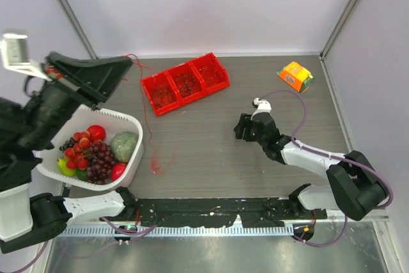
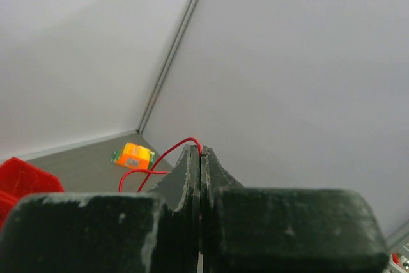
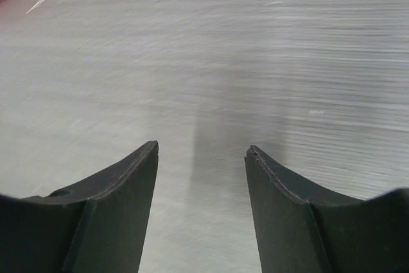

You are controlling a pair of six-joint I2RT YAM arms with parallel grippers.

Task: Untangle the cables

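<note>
My left gripper [image 1: 130,61] is raised high at the left and shut on a thin red cable [image 1: 144,103]. The cable hangs from its tips down to a small red clump [image 1: 158,160] on the table just right of the fruit basket. In the left wrist view the jaws [image 2: 201,151] are pressed together with the red cable [image 2: 167,155] looping out from the tips. More scribbly red and dark wires lie in the red bin [image 1: 185,83]. My right gripper [image 1: 241,127] is open and empty, low over bare table at centre right; its view [image 3: 202,150] shows only table.
A white basket [image 1: 131,121] of fruit stands at the left, under my left arm. An orange and green box [image 1: 295,75] lies at the back right, and also shows in the left wrist view [image 2: 134,155]. Walls close the back and sides.
</note>
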